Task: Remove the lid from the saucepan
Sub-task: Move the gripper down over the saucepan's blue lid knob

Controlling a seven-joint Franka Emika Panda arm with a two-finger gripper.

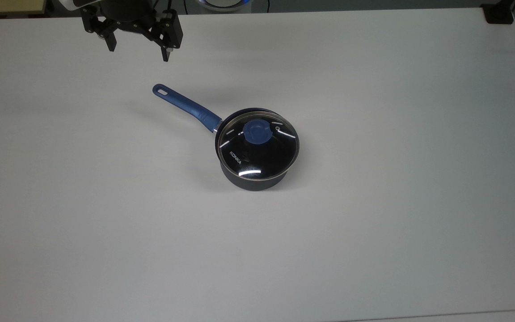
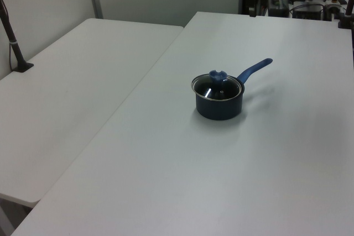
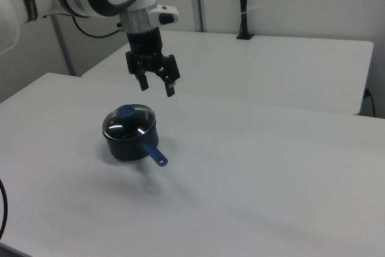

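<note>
The saucepan [image 1: 257,172] sits near the middle of the white tabletop [image 1: 373,223], lid [image 1: 258,145] seated squarely on its rim, blue knob [image 1: 256,132] up at the centre and the white KONKA lettering readable through the glass. The long blue handle [image 1: 186,106] runs off toward the top view's upper left. Up there hangs the gripper [image 1: 139,52], fingers spread wide apart and holding nothing, well clear of the pot. In the right view the gripper [image 3: 156,88] hovers in the air above and just behind the saucepan [image 3: 130,141], pointing down.
</note>
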